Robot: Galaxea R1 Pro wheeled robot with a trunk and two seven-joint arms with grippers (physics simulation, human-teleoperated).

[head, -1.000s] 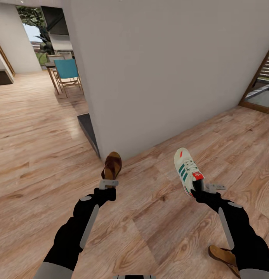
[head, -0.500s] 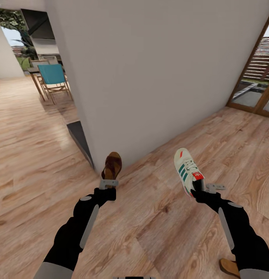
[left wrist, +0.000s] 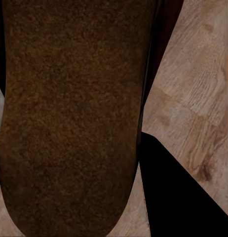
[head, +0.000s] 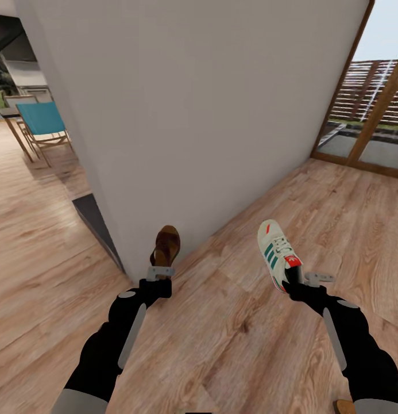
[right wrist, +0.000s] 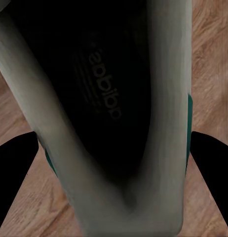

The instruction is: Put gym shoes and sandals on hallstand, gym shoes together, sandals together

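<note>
Our whole view has swung over the last second: the wall (head: 210,115) now takes up more of it, the blue chair (head: 42,118) has slid toward the left edge, and the glazed door (head: 365,121) has opened up on the right. That is us turning, not the things moving. Our left gripper (head: 160,271) is still closed on a sandal (head: 166,246), our right gripper (head: 305,280) on a gym shoe (head: 277,253), both clear of the floor (head: 233,345). We judge we are carrying them in search of the hallstand.
</note>
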